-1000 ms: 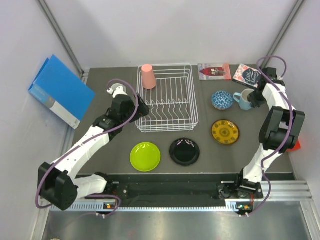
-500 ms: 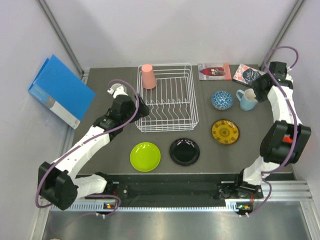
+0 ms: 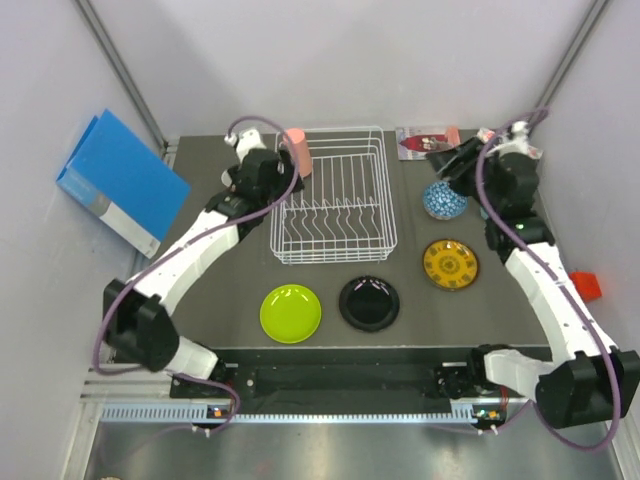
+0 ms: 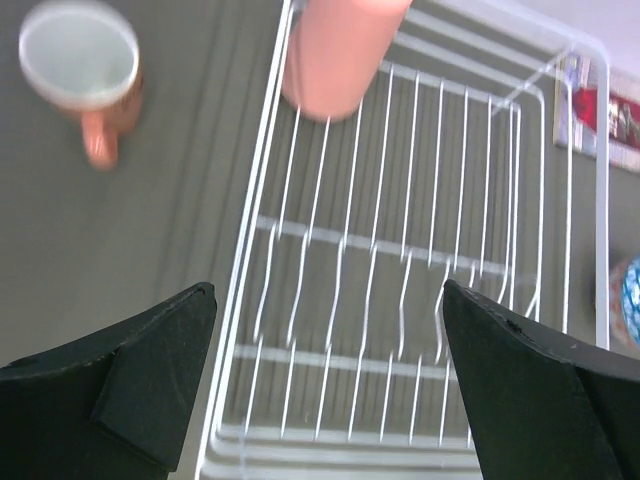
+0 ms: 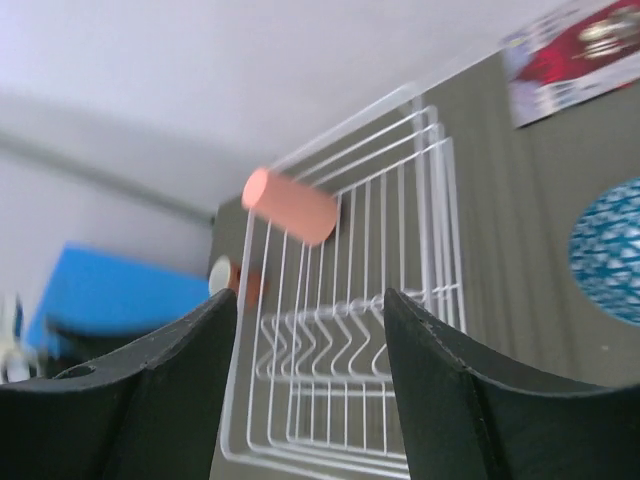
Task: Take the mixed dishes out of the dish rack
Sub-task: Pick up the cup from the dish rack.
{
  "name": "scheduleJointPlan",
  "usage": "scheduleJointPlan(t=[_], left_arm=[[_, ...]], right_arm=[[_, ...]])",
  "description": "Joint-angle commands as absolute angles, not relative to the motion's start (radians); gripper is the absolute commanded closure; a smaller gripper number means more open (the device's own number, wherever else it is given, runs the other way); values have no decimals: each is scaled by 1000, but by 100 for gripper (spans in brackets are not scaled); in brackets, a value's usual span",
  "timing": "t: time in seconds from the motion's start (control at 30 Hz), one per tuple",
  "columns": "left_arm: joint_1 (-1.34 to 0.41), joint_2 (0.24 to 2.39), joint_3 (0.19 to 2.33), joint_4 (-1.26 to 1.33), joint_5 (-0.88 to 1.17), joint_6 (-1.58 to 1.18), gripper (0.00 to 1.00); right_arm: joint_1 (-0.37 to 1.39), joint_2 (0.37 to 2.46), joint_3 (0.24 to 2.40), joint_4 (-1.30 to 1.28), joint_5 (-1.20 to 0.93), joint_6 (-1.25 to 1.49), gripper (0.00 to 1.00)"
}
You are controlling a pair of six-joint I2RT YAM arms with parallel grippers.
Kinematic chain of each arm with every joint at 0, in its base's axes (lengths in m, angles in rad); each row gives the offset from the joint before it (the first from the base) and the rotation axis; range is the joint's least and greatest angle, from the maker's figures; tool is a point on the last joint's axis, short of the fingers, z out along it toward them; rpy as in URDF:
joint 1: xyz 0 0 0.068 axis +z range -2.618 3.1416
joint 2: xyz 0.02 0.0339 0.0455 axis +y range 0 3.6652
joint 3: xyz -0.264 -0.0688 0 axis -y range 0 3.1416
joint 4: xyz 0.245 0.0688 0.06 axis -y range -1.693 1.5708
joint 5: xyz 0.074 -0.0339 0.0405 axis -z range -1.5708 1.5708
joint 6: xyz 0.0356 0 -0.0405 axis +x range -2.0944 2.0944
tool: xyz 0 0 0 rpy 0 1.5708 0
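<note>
The white wire dish rack [image 3: 335,200] stands mid-table and holds one upside-down pink cup [image 3: 296,151] in its far left corner. My left gripper [image 3: 280,185] is open and empty over the rack's left rim, just near of the pink cup [image 4: 340,50]. A salmon mug [image 4: 85,75] stands on the table left of the rack [image 4: 400,300]. My right gripper [image 3: 442,162] is open and empty beyond the rack's far right corner, facing the rack [image 5: 350,380] and pink cup [image 5: 290,205]. The blue patterned bowl [image 3: 443,201], yellow plate [image 3: 449,263], black plate [image 3: 369,303] and lime-green plate [image 3: 290,313] lie on the table. The light blue mug is hidden.
A blue binder [image 3: 122,182] leans at the far left. A red book [image 3: 422,142] lies at the back, partly under my right arm. A small orange object [image 3: 587,287] sits at the right edge.
My left arm moved along the left rim up to the rack's far left, beside the pink cup. My right arm left the light blue mug and swung left toward the rack.
</note>
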State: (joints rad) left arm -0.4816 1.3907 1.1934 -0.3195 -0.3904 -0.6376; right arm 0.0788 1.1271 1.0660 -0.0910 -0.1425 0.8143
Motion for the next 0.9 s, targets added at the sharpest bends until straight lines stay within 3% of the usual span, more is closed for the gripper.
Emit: scheduleJointPlan(t=[0.0,0.23,0.37,0.5,0.87], left_arm=[[-486,1572,1394,-235,-468,-494,1],[-477,1896,1710,-158,-555,-368,1],[-451,1998,1732,-11,-520,-310,1],[-416,2106,1853,-25,-505,-304,1],[-373,2243,1879,69,-485,-296,1]], right_arm=[[228,1095,967,95,-159,647,40],[363,1052,859,158,-172,507,41],[390,1060,845,127,-153,477,41],[399,1060,807,147,-170,492,41],[440,1057,770,209,-192,548,42]])
